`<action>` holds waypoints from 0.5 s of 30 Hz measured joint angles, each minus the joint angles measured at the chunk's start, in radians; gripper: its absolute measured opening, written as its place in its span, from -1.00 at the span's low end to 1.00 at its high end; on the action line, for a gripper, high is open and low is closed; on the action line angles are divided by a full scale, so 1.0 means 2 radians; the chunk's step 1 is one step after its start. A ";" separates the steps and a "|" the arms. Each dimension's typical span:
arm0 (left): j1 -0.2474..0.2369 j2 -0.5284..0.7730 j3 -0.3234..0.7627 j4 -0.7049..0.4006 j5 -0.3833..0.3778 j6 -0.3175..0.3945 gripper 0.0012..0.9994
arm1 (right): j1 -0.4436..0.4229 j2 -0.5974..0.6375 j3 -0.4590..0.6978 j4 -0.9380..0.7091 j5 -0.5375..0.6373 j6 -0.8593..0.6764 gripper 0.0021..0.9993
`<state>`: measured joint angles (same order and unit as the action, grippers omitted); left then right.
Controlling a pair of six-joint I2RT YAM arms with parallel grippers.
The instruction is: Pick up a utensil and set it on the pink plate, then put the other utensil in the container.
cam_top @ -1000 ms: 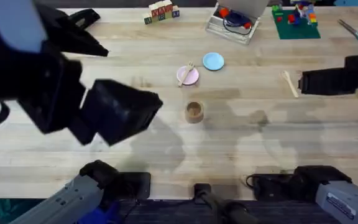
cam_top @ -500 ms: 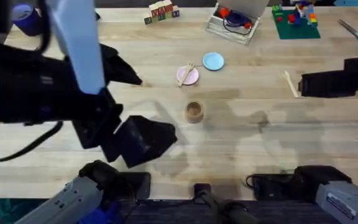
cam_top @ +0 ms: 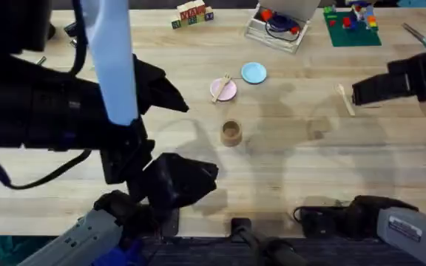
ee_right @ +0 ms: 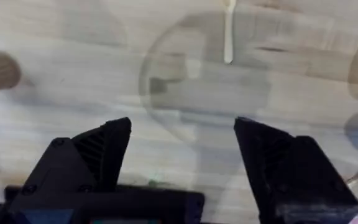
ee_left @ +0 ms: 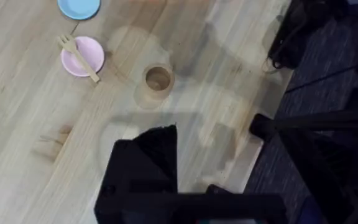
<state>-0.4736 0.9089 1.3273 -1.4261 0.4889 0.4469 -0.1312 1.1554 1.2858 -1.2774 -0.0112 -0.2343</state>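
Wooden fork (cam_top: 222, 83) lies across the pink plate (cam_top: 225, 91), tines overhanging the rim on the far side, near the middle of the table (cam_top: 287, 170); judged from this lie, the first half of the task is done. Light blue plate (cam_top: 254, 72) sits just beside the pink one, toward the far edge, and is bare. Brown cylindrical cup (cam_top: 231, 133) stands upright nearer the front edge than the pink plate; the left wrist view looks down its mouth (ee_left: 158, 79) and it appears empty, so the second half is not yet done. The tineless wooden utensil (cam_top: 345, 99) lies flat on the table toward the right edge, well apart from the cup. Right pincer (cam_top: 362, 94) hangs just beside that utensil; in the right wrist view its fingers (ee_right: 101, 146) are spread wide with nothing between them, and the utensil (ee_right: 229, 31) lies a little ahead of the gap, its length running away from the fingers. Judgement: this arm is placed to take the stick, which must then be carried across to the cup. Left pincer (cam_top: 191, 176) hangs over the front-left part of the table, clear of both plates and cup; whether its fingers are apart or closed I cannot tell. A clear box with red items (cam_top: 276, 26) stands at the far edge, not involved.
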 joint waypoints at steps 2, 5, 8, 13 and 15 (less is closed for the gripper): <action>0.000 0.000 0.000 -0.001 0.004 0.004 0.99 | -0.012 0.022 0.000 0.017 0.000 -0.011 0.99; 0.000 0.000 0.000 -0.001 0.006 0.006 0.99 | -0.026 0.050 0.000 0.036 0.000 -0.023 0.99; 0.000 0.000 0.000 -0.002 0.006 0.008 0.99 | -0.033 0.079 0.000 0.049 0.001 -0.043 0.99; 0.000 0.000 0.000 -0.002 0.006 0.009 0.99 | -0.033 0.134 0.000 0.083 0.002 -0.074 0.99; 0.000 0.000 0.000 -0.001 0.006 0.009 0.99 | -0.033 0.155 0.000 0.095 0.002 -0.080 0.99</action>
<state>-0.4736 0.9087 1.3273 -1.4288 0.5014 0.4648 -0.1970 1.4656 1.2858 -1.0879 -0.0071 -0.3935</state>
